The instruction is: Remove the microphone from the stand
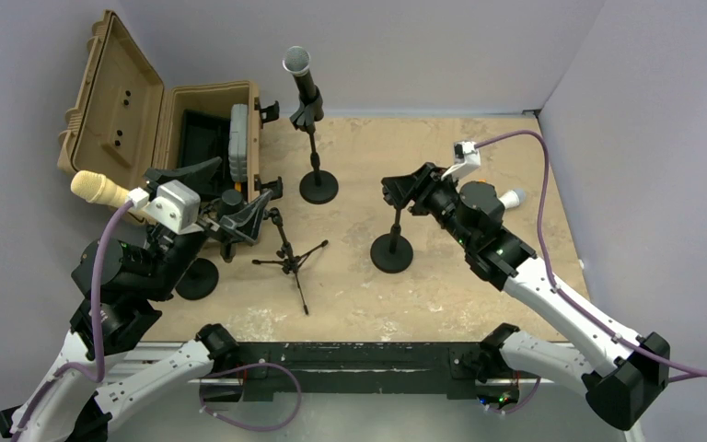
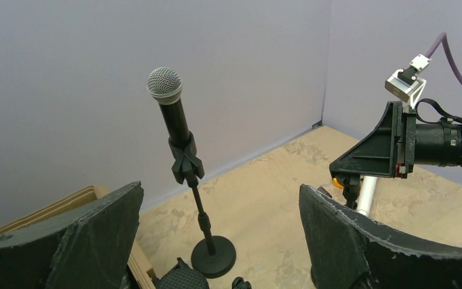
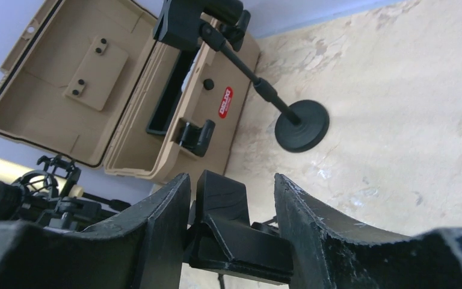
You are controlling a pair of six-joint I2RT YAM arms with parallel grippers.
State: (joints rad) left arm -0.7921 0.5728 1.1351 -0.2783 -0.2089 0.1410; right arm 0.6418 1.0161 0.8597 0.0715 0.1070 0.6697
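Tan desk [image 1: 504, 161] between lilac walls [image 1: 423, 46]. At upper centre the microphone [image 1: 301, 74] sits upright in its stand [image 1: 318, 188], untouched. Left gripper [image 2: 219, 188] jaws gape empty; right gripper [image 3: 231, 180] jaws are spread around a black clip [image 3: 222, 205].

Lavender walls [image 1: 423, 46], mottled beige tabletop [image 1: 377, 147]
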